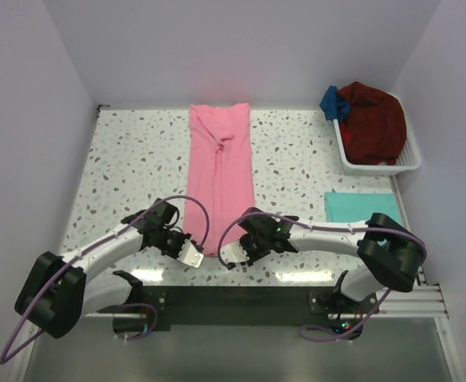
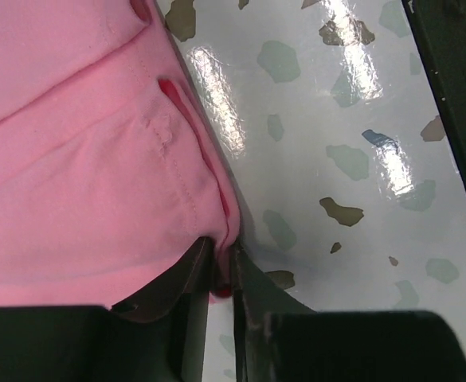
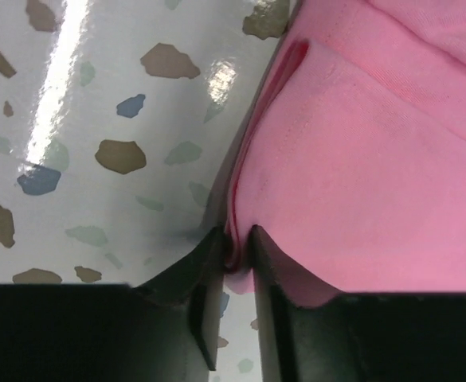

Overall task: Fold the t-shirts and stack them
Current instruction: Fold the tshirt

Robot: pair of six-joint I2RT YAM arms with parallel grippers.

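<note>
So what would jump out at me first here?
A long pink t-shirt, folded into a narrow strip, runs down the middle of the speckled table, and the left gripper and right gripper each pinch a near corner. At the far right, a white basket holds a dark red garment and a blue garment, with a folded teal t-shirt nearer the arms.
</note>
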